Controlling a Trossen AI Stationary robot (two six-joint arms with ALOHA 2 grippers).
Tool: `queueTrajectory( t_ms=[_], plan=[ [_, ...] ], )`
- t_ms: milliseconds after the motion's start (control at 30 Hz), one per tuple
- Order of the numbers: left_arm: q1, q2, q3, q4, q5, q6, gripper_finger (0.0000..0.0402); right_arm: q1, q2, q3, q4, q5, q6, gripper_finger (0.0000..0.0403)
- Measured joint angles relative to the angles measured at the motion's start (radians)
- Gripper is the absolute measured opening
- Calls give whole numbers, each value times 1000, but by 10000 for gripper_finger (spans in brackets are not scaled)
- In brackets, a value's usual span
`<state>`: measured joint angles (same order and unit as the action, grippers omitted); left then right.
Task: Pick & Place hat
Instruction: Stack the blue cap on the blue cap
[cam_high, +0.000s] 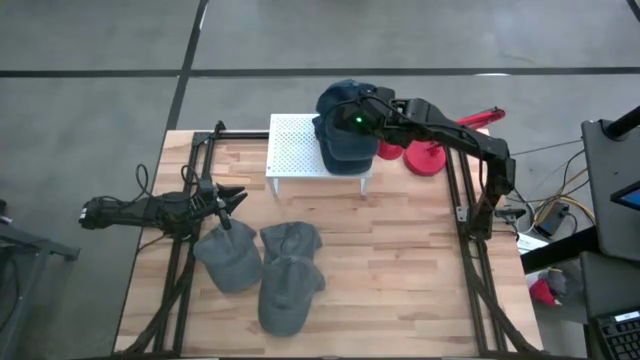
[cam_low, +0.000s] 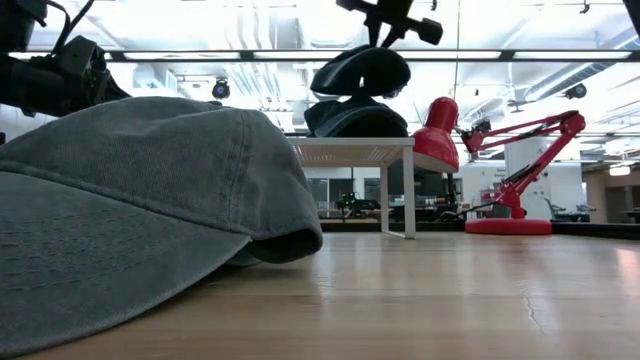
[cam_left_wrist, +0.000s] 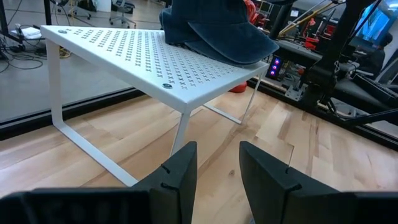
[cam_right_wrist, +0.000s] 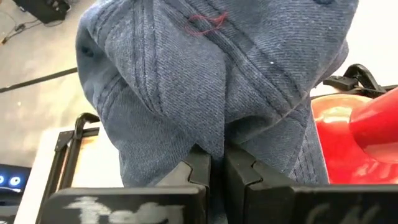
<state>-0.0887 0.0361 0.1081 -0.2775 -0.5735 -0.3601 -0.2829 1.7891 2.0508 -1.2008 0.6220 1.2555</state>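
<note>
Right gripper (cam_right_wrist: 216, 163): clenched on a fold of the held hat (cam_right_wrist: 211, 74), dark fingers pressed together with cloth pinched between them; in the high view it sits at upper centre, over the right end of the shelf.
Held hat: navy denim cap, soft and creased, visible stitching and a small red thread mark; in the low view it hangs bunched (cam_low: 360, 70) just above another cap.
Stacked hat (cam_low: 355, 118): dark blue, rounded, resting on the shelf's right end, brim overhanging the edge in the left wrist view (cam_left_wrist: 217, 31).
Shelf (cam_high: 295, 150): white perforated metal sheet on thin white wire legs, standing on the table.
Left gripper (cam_left_wrist: 214, 171): released, fingers apart with nothing between; it rests at the left of the table (cam_high: 225, 200), facing the shelf.
Table (cam_high: 400, 260): pale wood planks, black frame rails on both sides.
Grey hats (cam_high: 265, 265): three washed-cotton caps clustered at lower centre; one fills the low view's left (cam_low: 140, 200) and hides the table behind it.
Lamp (cam_low: 505, 160): red, jointed arm, round base, behind the shelf to the right.
</note>
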Motion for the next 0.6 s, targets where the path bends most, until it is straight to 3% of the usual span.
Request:
queueTrajectory(
  t_ms=[333,600],
  plan=[
    [0,0,0,0,0,-1,122,-12,0,-82,15,-7,29,13],
    [0,0,0,0,0,-1,122,-29,0,-204,131,-43,19,13]
  ],
)
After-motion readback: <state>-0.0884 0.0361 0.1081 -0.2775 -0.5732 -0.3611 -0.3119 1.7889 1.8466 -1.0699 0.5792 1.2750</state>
